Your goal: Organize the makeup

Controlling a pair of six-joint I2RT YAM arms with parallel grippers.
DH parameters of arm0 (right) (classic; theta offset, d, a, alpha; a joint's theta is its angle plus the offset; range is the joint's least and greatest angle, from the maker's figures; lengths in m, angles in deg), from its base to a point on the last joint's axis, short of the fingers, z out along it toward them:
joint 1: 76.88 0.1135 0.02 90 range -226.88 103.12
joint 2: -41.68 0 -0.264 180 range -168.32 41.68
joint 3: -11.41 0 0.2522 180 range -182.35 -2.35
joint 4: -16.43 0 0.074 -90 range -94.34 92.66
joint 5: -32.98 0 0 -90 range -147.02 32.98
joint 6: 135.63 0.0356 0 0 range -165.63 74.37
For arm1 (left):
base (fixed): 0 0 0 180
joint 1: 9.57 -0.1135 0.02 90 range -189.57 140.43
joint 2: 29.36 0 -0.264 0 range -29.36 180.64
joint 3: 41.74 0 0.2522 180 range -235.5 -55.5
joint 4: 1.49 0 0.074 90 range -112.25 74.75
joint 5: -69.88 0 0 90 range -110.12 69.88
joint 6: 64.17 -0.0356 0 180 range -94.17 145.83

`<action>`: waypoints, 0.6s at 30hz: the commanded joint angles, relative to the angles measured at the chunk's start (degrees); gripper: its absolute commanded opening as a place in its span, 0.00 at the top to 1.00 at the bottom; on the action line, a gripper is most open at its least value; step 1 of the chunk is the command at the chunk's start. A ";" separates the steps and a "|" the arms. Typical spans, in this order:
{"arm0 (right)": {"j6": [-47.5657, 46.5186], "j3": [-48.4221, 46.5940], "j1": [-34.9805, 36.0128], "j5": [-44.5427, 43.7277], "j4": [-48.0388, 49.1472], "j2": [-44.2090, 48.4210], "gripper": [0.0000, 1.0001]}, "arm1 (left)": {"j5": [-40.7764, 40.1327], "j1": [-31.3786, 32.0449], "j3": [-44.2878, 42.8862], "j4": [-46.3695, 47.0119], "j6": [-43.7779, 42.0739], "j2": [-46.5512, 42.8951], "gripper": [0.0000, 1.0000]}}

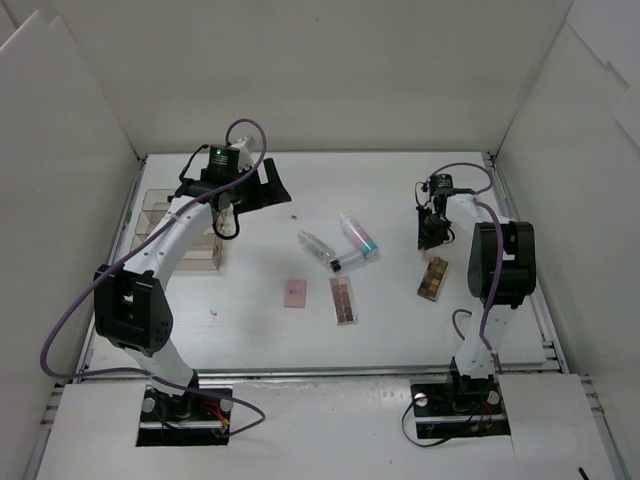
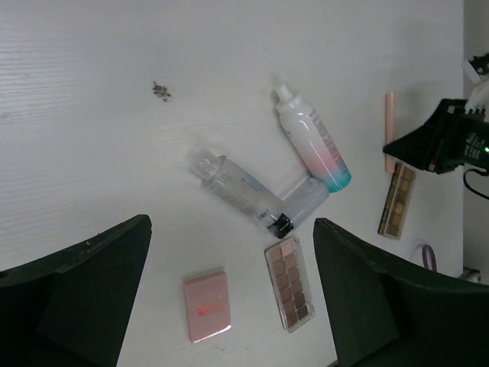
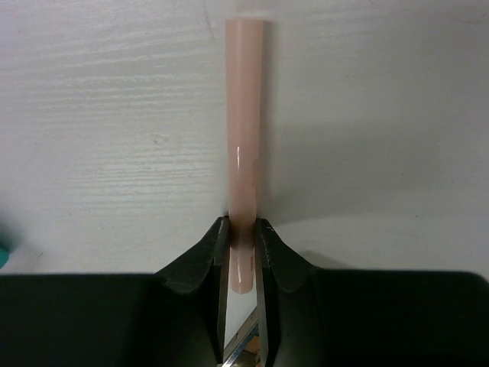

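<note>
My left gripper (image 1: pixel 262 186) (image 2: pixel 231 229) is open and empty, held high above the table. Below it lie a pink square compact (image 2: pixel 206 306) (image 1: pixel 294 293), a brown eyeshadow palette (image 2: pixel 289 283) (image 1: pixel 343 299), two clear bottles (image 2: pixel 233 187) (image 2: pixel 303 205) and a pink-and-blue tube (image 2: pixel 313 141) (image 1: pixel 358 235). A second palette (image 1: pixel 433 277) (image 2: pixel 397 199) lies at the right. My right gripper (image 1: pixel 432 232) (image 3: pixel 242 229) is low at the table and shut on the near end of a thin pink stick (image 3: pixel 244 130) (image 2: pixel 390 126).
A clear compartmented box (image 1: pixel 165 228) stands at the left edge, partly behind the left arm. A small dark speck (image 2: pixel 160 90) lies on the white table beyond the bottles. White walls enclose the table on three sides.
</note>
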 commanded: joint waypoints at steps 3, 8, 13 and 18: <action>-0.60 -0.49 3.99 2.54 -0.35 10.71 1.00 | 6.61 4.08 -2.81 3.31 -0.15 -3.20 0.18; -0.34 0.83 8.81 10.80 0.18 20.38 1.00 | 10.14 8.92 -6.85 6.83 3.01 -0.30 0.18; 0.27 2.76 12.78 17.92 0.18 25.65 1.00 | 11.63 12.87 -10.54 8.94 5.64 2.77 0.19; 2.12 3.55 17.35 19.07 0.62 28.91 1.00 | 10.41 17.27 -13.09 9.73 7.06 4.80 0.22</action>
